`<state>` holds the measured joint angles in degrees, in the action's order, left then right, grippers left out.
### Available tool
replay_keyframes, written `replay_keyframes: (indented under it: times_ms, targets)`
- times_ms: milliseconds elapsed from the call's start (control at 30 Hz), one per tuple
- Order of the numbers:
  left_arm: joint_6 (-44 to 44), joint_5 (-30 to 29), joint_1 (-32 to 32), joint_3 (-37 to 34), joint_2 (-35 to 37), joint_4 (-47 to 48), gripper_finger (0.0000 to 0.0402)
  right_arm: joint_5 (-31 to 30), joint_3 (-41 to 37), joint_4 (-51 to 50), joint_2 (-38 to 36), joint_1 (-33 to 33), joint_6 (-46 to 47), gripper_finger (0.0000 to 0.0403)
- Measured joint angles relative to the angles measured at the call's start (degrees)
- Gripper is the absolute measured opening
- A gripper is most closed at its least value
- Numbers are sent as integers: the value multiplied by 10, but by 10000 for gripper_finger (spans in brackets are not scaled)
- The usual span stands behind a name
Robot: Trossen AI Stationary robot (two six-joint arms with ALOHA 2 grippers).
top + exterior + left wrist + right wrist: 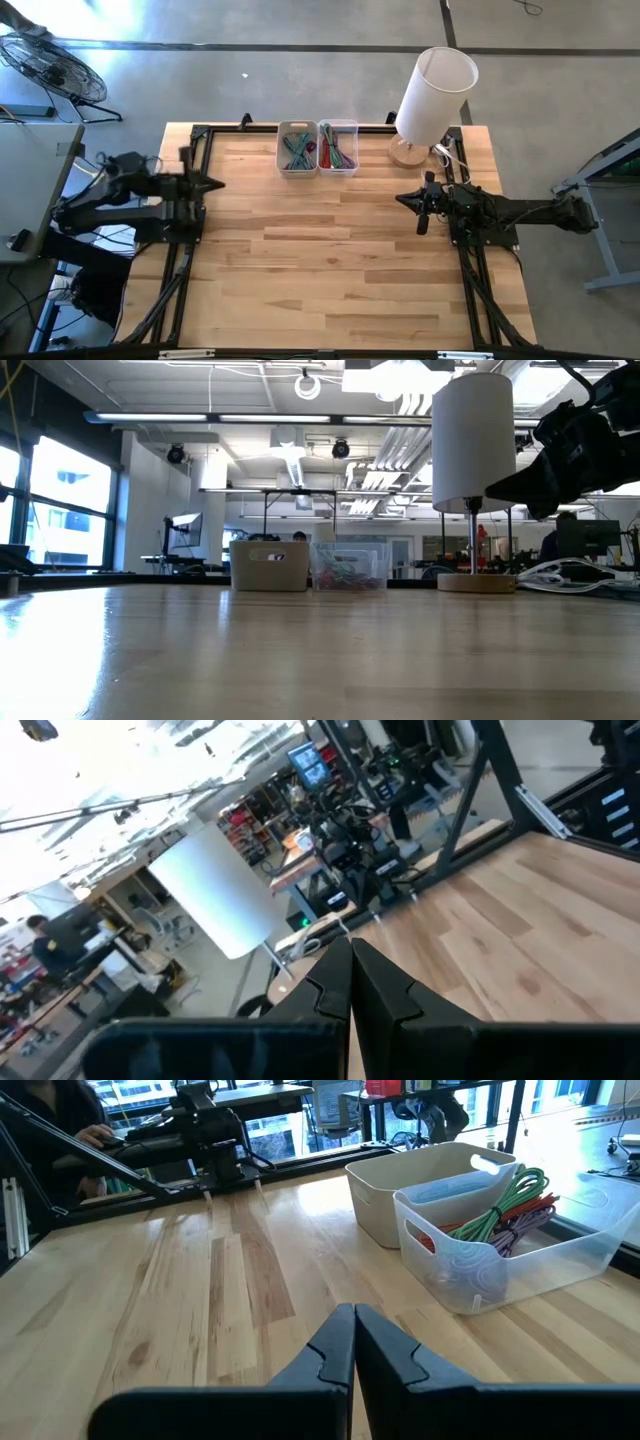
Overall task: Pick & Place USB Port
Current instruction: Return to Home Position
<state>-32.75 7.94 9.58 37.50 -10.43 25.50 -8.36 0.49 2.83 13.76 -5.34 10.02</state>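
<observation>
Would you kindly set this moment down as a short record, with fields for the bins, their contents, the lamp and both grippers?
Surface: wooden table
Gray bin: at the far edge, holding blue cables
Transparent bin: right beside the gray bin, holding green, red and purple cables
Lamp: white shade, wooden base, at the far right corner
Left gripper: shut, empty, over the table's left side
Right gripper: shut, empty, over the table's right side
</observation>
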Motion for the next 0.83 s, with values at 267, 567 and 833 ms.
replay_keyframes:
  times_ms: [267,567,833]
  targets:
    - [-16,20,-11,-90,-34,-114,0,0,0,0,0,0,0,2]
    - [-17,1,-45,-199,7,-195,0,0,0,0,0,0,0,1]
    - [-15,1,-45,-246,71,-196,0,0,0,0,0,0,0,5]
